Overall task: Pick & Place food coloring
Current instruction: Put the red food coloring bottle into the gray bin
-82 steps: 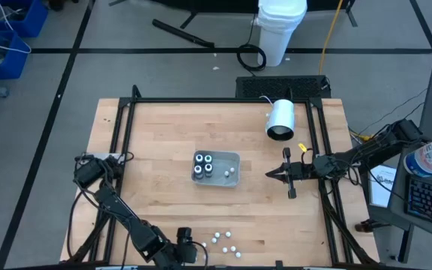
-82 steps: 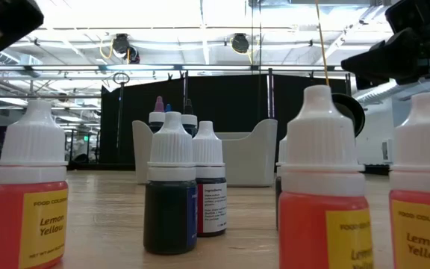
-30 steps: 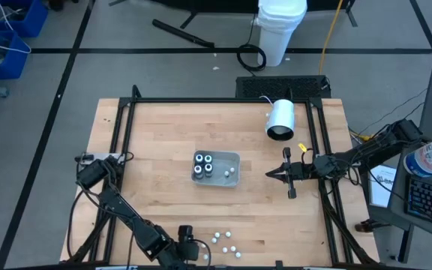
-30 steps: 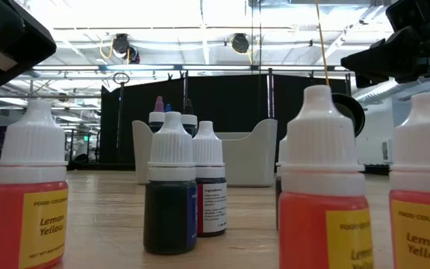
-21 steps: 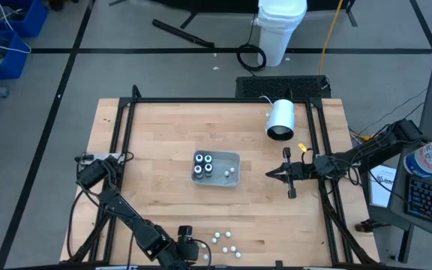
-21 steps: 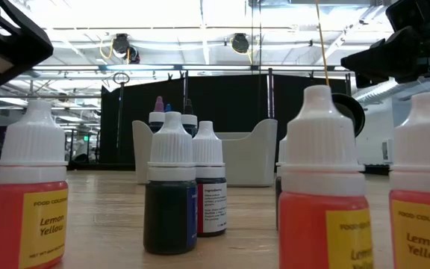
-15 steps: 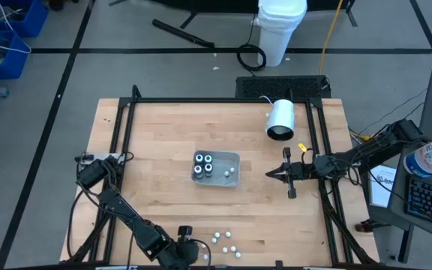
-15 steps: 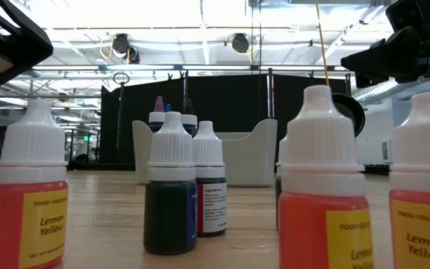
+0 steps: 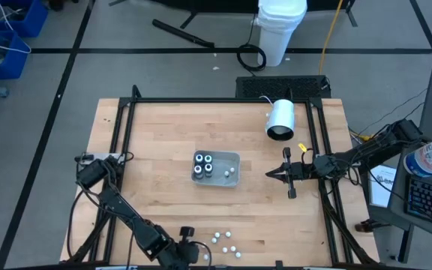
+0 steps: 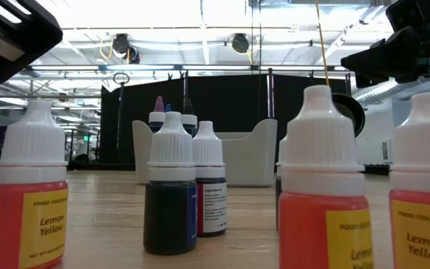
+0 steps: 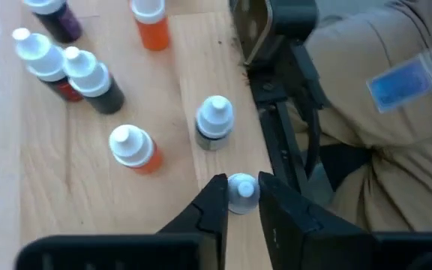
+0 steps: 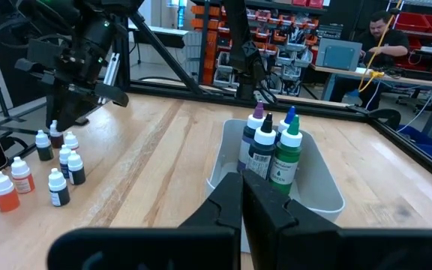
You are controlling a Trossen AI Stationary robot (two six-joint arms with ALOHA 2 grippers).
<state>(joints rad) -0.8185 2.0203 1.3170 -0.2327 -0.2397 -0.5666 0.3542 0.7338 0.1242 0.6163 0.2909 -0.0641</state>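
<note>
Near the front edge of the worktop point(image 9: 156, 142), my left tool point(image 11: 240, 196) hangs low over the cluster of loose food coloring bottles point(image 9: 224, 240). Its two fingers point(image 11: 210, 206) stand on either side of one white-capped bottle point(image 11: 242, 189), close against the cap; whether they actually press on it I cannot tell. That bottle stands right at the worktop's edge, next to the dark frame rail. Just beyond it stands another white-capped bottle with a dark body point(image 11: 214, 124), and an orange-bodied one point(image 11: 133, 148) stands beside that. Farther off are two more white-capped bottles point(image 11: 64, 68) side by side, a purple one point(image 11: 54, 15) and another orange one point(image 11: 150, 24). Past the rail, a person in tan clothing shows close to the worktop.

My right tool point(image 9: 271, 175) waits over the right side of the worktop, fingers pressed together with nothing between them. It points toward the grey tray point(image 9: 232, 159) in the middle, which holds upright bottles: a purple-tipped one point(image 12: 255, 132), a blue-tipped one point(image 12: 289, 121), a dark one with a white label point(image 12: 263, 152) and a green one point(image 12: 285, 160). A white cylinder point(image 9: 280, 118) lies on its side behind the right tool, well apart from the tray.
</note>
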